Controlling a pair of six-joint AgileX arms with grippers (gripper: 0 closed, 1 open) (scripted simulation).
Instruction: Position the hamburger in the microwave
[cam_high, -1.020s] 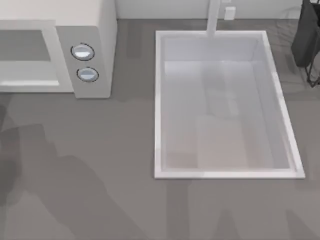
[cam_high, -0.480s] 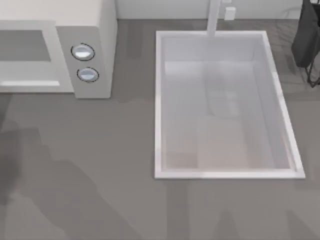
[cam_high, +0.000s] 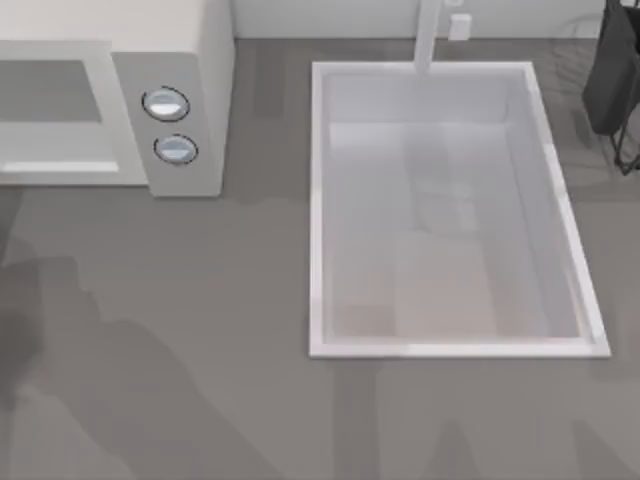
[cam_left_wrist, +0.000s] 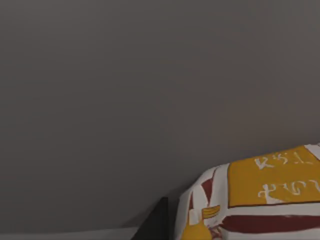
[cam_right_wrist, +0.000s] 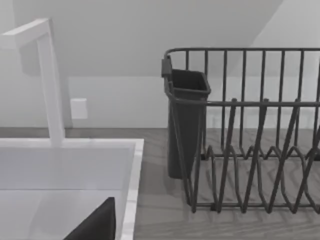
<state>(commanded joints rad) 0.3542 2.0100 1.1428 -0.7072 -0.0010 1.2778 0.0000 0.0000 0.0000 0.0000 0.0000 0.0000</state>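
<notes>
The microwave (cam_high: 115, 95) stands on the table (cam_high: 200, 300) left of the sink (cam_high: 318, 200). Near the left wrist camera lies what may be the hamburger (cam_left_wrist: 260, 200), wrapped. I cannot tell either gripper's opening.

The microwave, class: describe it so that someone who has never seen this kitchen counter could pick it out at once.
Start at the white sink basin sunk into the grey counter, then look to the top view's left, at the back corner. The microwave is the off-white box standing there. Its grey window panel and two round silver-blue knobs set it apart from the knobless basin.
</notes>
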